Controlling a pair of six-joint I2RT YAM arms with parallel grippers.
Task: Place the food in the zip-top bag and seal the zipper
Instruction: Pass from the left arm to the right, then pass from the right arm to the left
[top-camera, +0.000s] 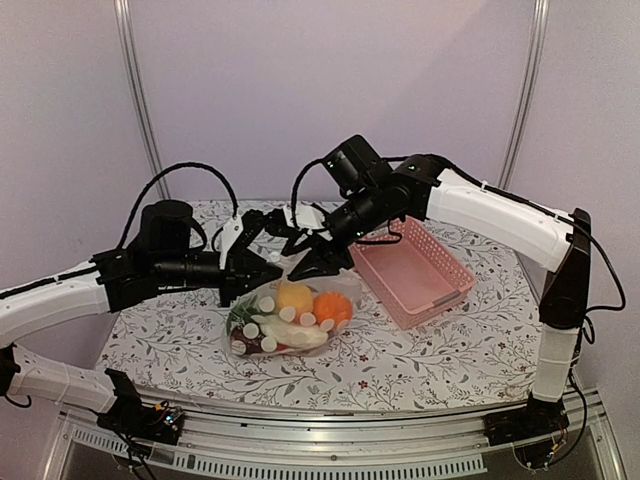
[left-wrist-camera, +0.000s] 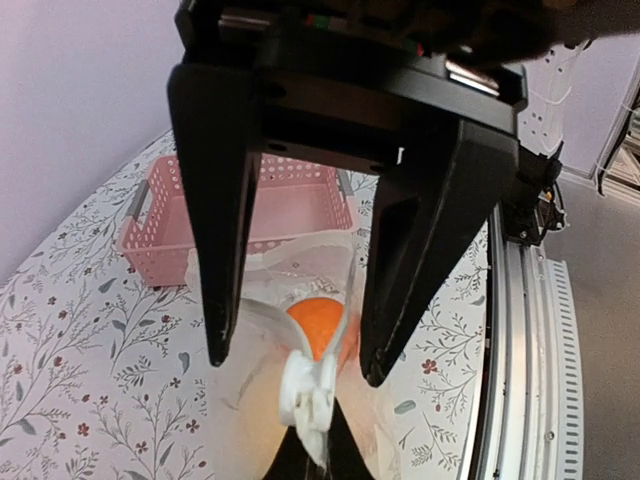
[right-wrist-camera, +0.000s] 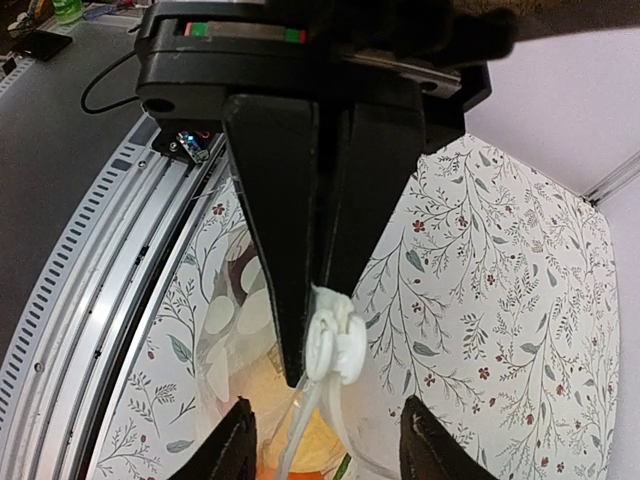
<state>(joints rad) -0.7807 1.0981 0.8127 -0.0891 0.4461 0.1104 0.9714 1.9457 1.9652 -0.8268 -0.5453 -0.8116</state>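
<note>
**Left pincer pinches zipper, right stands half open**

The zip-top bag (top-camera: 348, 290) lies on the floral table (top-camera: 450, 350) just left of the pink basket (top-camera: 415, 270), with the food (top-camera: 300, 310) inside it. The left gripper is closed on the zipper (right-wrist-camera: 335, 345) at the bag's mouth. The right gripper has its 2 fingers half open, straddling that same edge

pink lattice basket (top-camera: 415, 270), floral table (top-camera: 450, 345), multicoloured food (top-camera: 295, 298)

The top camera looks down over the whole table (top-camera: 450, 350) from the near side. Both wrist cameras sit close, sharing the zip-top bag (top-camera: 290, 318).
</note>
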